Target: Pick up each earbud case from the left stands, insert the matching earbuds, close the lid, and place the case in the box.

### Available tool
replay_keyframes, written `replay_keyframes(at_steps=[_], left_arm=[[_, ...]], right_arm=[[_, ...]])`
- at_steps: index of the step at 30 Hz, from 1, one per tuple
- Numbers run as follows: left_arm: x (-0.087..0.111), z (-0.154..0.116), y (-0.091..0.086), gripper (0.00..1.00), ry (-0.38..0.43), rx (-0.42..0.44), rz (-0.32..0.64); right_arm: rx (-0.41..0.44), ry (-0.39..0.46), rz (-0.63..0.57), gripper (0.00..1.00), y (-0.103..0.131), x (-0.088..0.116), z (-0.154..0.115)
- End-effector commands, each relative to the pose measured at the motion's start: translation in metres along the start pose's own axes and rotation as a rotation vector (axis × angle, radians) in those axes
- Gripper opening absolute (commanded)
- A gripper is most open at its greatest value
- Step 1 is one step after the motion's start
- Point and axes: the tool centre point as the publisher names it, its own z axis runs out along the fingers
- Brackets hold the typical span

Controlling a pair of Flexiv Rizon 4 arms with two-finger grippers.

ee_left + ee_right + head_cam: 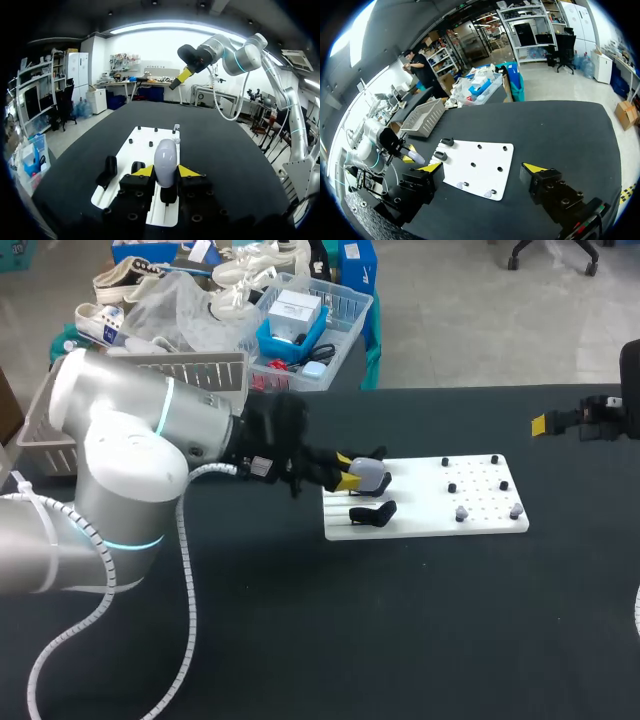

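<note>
the left gripper (165,172) is closed on the pale grey earbud case (165,156), with one yellow-tipped finger pressed to each side of it, at the end of the white board (425,528) nearest the left arm. the case stands upright between the fingers. a dark piece (169,194) shows right under it in the left wrist view, and whether the case rests on that or hangs clear of it cannot be told. a black stand (372,512) with no case on it sits just beside the gripper on the board. two small earbuds (461,512) lie toward the far end of the board among black pegs (452,487), well apart from the case. the right gripper (556,423) hangs at the right side of the table (300,640), fingers spread wide with nothing between them. a grey basket (422,117), probably the box meant by the task, sits beyond the board on the left arm's side. the main risk looks to be the grip itself: the case is smooth and rounded and only narrow tips pinch it, so it could swivel or slip out on a lift or a quick swing. if it is seated below and binds there, pulling up could drag or tip the light board and scatter the earbuds. a finger could also clip the neighbouring stand on the way out. whether the lid is open cannot be seen, so squeezing across its seam might pop or jam it.
</note>
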Motion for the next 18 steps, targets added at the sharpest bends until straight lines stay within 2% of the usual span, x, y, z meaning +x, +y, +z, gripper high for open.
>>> replay_keyframes(at_steps=[1, 6, 15, 18], left_arm=[[-0.009, -0.019, -0.013, 0.0, -0.068, 0.0, 0.011], [-0.025, -0.033, -0.025, 0.0, -0.138, 0.024, 0.016], [-0.042, -0.045, -0.039, 0.0, -0.263, 0.013, 0.067], [-0.046, -0.047, -0.043, 0.0, -0.28, 0.023, 0.074]], right_arm=[[-0.002, 0.001, -0.001, 1.0, -0.001, 0.0, 0.0], [-0.002, 0.001, -0.001, 1.0, -0.001, 0.0, 0.0], [-0.002, 0.001, -0.001, 1.0, -0.001, 0.0, 0.0], [-0.002, 0.001, -0.001, 1.0, -0.001, 0.0, 0.0]])
